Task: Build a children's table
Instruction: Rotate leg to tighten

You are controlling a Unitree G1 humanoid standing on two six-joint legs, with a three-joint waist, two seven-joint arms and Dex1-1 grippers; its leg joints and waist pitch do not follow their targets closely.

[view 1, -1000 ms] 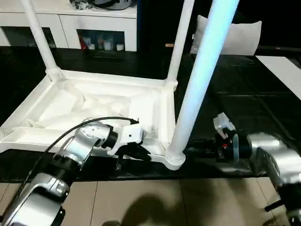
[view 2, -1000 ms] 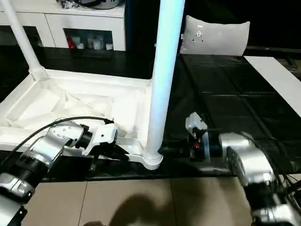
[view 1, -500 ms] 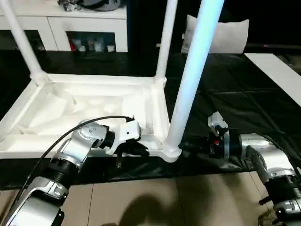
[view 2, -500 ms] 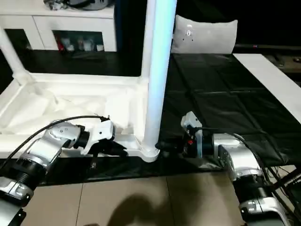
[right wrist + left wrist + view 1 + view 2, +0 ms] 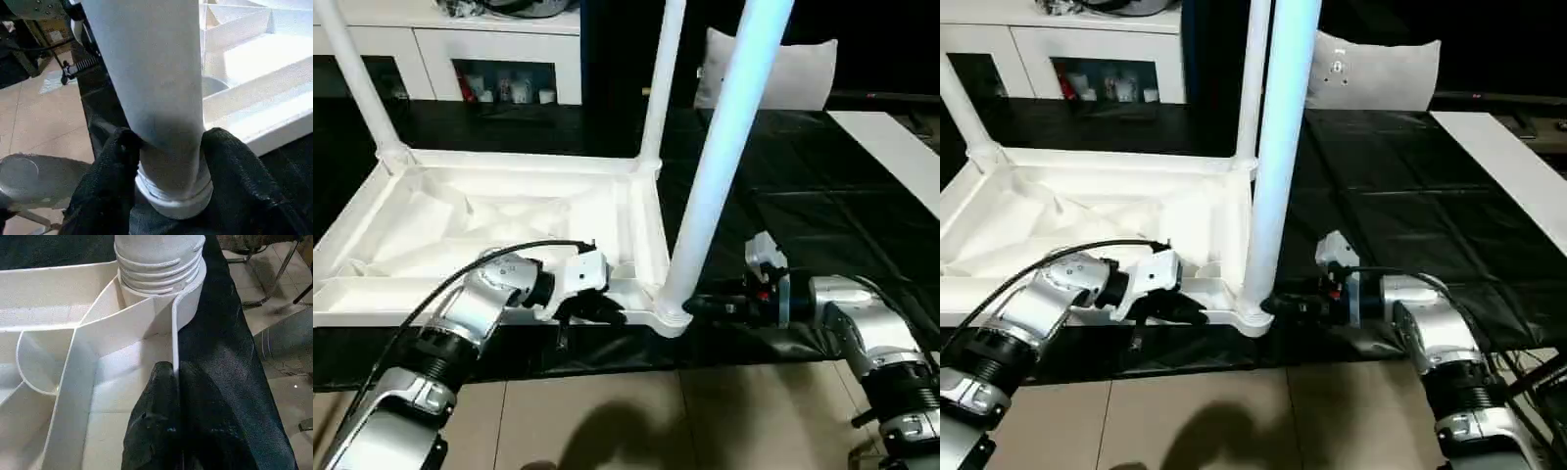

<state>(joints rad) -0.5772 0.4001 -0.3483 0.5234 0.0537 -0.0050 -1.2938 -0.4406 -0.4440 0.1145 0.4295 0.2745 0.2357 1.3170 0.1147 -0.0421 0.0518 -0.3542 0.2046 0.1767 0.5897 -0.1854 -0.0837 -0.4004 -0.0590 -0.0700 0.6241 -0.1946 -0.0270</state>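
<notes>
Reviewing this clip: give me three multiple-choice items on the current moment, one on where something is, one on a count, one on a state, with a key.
1. Where are the left gripper's fingers?
A. On the cushion
B. Pinching the near rim of the upturned table top
C. Around a far leg

2. How many legs stand in the table top's corner sockets?
A. One
B. Three
C. Four

3. How do the right gripper's fingers sit at the near leg?
A. One on each side of its base
B. Closed above its top
C. Resting flat on the floor

Key: 1 B, the left gripper has the table top's thin rim wall between its fingers. 2 B, the near leg and two far legs stand upright. 3 A, the right gripper straddles the leg just above its socket.
</notes>
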